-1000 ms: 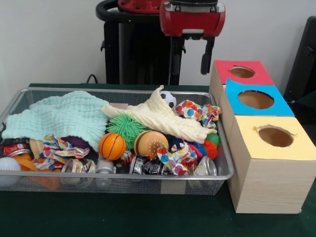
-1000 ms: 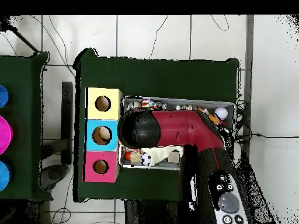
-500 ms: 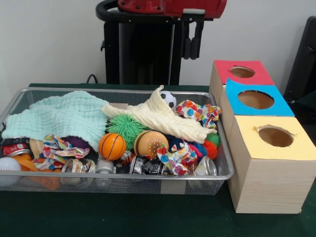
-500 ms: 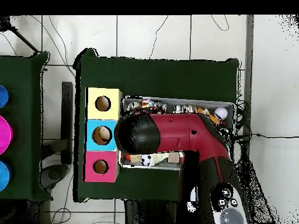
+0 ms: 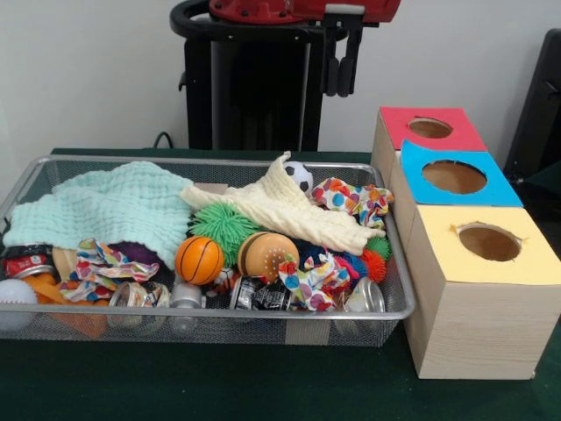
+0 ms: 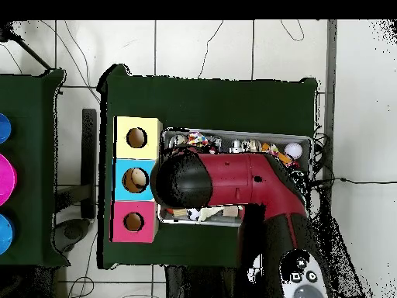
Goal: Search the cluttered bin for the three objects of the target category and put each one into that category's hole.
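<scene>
The wire bin (image 5: 219, 313) holds a mixed pile. It includes an orange basketball (image 5: 199, 260), a toy hamburger, a green spiky ball (image 5: 224, 224), a small soccer ball (image 5: 299, 174), a mint cloth (image 5: 114, 206), a cream cloth (image 5: 280, 210), patterned rags and several cans (image 5: 259, 296). My gripper (image 5: 340, 74) hangs high above the bin's far right corner, holding nothing that I can see. In the overhead view the arm (image 6: 233, 182) covers most of the bin.
Three wooden boxes stand in a row right of the bin, with a red-topped hole (image 5: 429, 128), a blue-topped hole (image 5: 454, 176) and a yellow-topped hole (image 5: 489, 242). Something pale lies inside the blue hole (image 6: 135, 180). A white ball (image 5: 15, 294) rests at the bin's left end.
The gripper has risen toward the top edge, and its two dark tips now show much closer together than one second ago. The bin's contents have not moved.
</scene>
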### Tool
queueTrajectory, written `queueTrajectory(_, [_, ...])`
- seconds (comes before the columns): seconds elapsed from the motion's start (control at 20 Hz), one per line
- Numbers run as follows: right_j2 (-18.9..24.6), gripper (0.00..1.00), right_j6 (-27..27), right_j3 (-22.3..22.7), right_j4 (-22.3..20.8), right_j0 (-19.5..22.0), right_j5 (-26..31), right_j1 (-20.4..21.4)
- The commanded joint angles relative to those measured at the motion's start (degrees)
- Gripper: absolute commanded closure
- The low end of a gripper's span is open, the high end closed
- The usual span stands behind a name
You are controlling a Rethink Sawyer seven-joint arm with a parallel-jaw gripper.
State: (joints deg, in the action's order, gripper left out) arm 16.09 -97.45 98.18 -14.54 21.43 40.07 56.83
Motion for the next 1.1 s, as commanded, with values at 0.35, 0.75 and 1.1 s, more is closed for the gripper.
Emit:
queueTrajectory(0.35, [-0.5,0.0,-2.77,5.96,1.45,2.21,2.42,-0.19])
queueTrajectory(0.75, [-0.84,0.0,-2.88,5.96,1.4,2.19,3.34,0.24])
queueTrajectory(1.1, [-1.21,0.0,-2.97,5.71,1.23,1.86,4.42,0.76])
